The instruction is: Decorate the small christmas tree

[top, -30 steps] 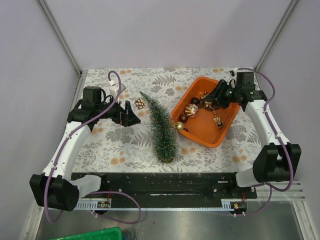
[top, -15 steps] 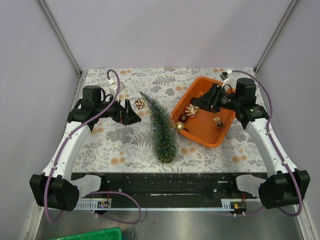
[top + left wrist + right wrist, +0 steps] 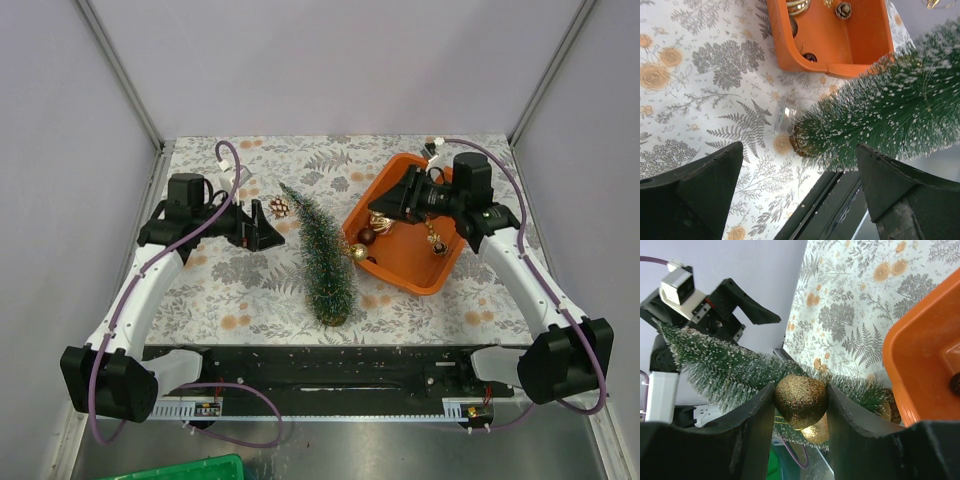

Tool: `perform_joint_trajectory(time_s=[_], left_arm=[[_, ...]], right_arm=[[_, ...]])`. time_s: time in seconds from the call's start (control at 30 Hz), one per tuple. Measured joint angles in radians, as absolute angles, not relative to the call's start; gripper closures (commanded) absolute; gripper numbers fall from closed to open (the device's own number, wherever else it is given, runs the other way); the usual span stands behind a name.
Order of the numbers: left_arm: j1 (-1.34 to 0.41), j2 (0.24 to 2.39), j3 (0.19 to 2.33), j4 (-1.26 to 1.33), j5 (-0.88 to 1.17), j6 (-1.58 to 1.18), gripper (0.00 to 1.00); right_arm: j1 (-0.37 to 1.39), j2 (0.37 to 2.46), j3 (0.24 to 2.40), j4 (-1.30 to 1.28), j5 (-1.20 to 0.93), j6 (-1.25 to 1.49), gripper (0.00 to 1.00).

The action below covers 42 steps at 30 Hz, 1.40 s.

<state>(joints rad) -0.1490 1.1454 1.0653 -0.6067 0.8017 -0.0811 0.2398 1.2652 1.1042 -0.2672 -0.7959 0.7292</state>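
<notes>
The small christmas tree [image 3: 322, 255] stands upright on the patterned table, its brown base [image 3: 802, 142] toward the near edge. Over the left end of the orange tray [image 3: 440, 268], my right gripper [image 3: 380, 213] is shut on a gold glitter ball [image 3: 801, 401]. From the right wrist, the tree [image 3: 725, 367] lies just beyond that ball. Left of the tree, my left gripper [image 3: 262, 228] stands wide open, holding nothing. In the left wrist view, its jaws [image 3: 797, 200] frame the tree's lower part [image 3: 890, 112].
A brown pinecone [image 3: 279, 207] lies on the table behind the tree. Another gold ball [image 3: 358, 252] hangs on the tree. Dark red balls [image 3: 366, 237] and other ornaments are in the tray. A black rail [image 3: 320, 365] runs along the near edge.
My right gripper has travelled left from the tray's far end to its left end, nearer the tree, carrying the gold ball. The left arm and the tree have stayed put.
</notes>
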Motion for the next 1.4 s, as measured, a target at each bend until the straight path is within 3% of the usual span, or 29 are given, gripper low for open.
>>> perform_joint_trajectory(time_s=[0.67,1.07,1.4], left_arm=[[-0.189,1.149,1.037,-0.550,0.834,-0.125,0.01],[-0.190,1.149,1.037,-0.551,0.835,-0.125,0.01],[-0.190,1.149,1.037,-0.551,0.834,-0.125,0.01]], right_arm=[[0.354,1.324,1.218,-0.168,-0.876,0.789,0.52],[0.355,1.217,1.316,-0.448,-0.794,0.633,0.49],[0.355,1.115,1.348,-0.476,-0.818,0.611,0.48]])
